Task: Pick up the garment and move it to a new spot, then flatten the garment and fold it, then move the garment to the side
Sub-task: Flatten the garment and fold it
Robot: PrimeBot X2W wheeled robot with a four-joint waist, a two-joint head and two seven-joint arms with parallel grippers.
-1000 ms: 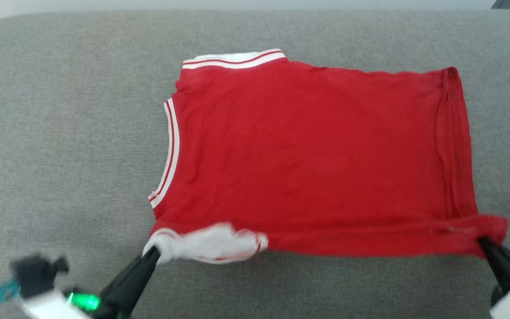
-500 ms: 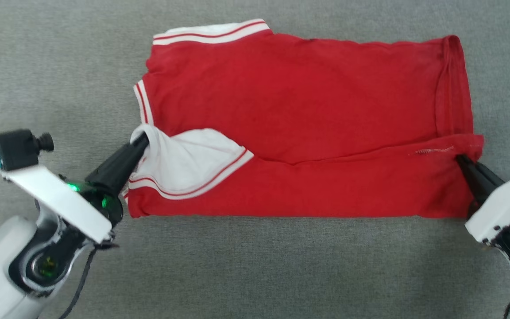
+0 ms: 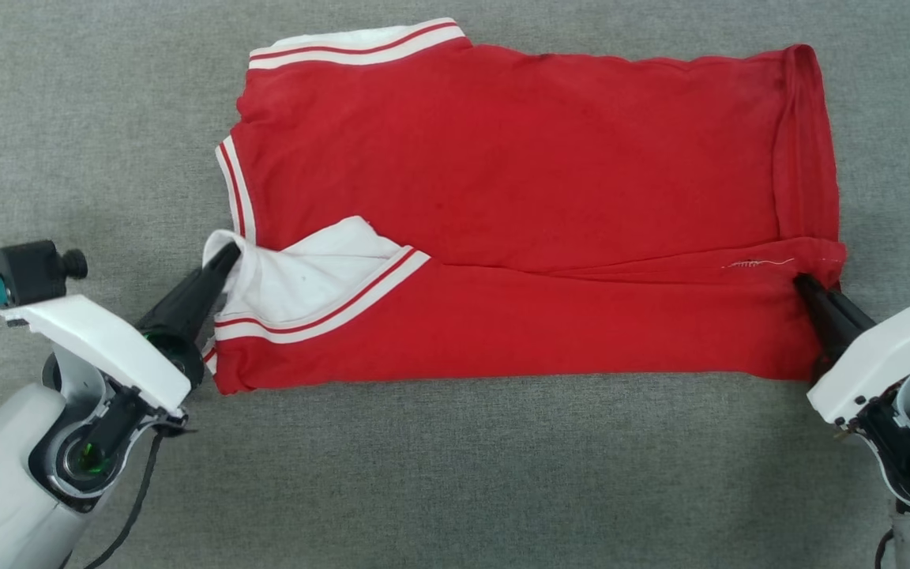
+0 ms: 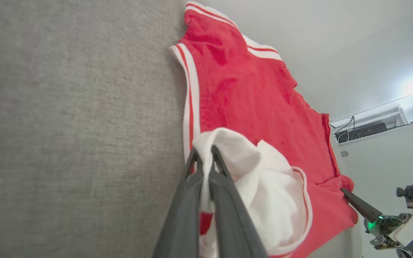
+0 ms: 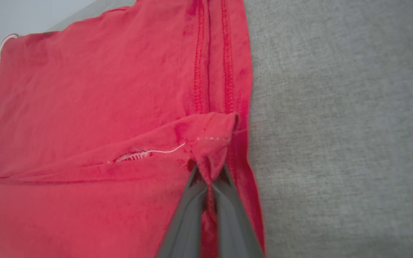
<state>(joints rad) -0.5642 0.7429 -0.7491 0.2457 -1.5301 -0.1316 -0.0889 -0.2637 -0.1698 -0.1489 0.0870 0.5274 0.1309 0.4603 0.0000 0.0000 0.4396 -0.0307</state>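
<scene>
Grip tight both sides: my left gripper (image 3: 227, 255) clamps the white sleeve, my right gripper (image 3: 802, 282) the red hem corner. Garment (image 3: 518, 174) near edge folded over; red body flat on gray fabric surface (image 3: 92, 118), striped trim far left.

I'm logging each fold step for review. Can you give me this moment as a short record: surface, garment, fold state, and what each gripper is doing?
surface: grey fabric surface
garment: red jersey, lying flat, neckline toward the robot's left, hem toward its right
fold: near long edge turned over onto the body as a band
left gripper: shut on the jersey's white sleeve
right gripper: shut on the folded hem corner
</scene>
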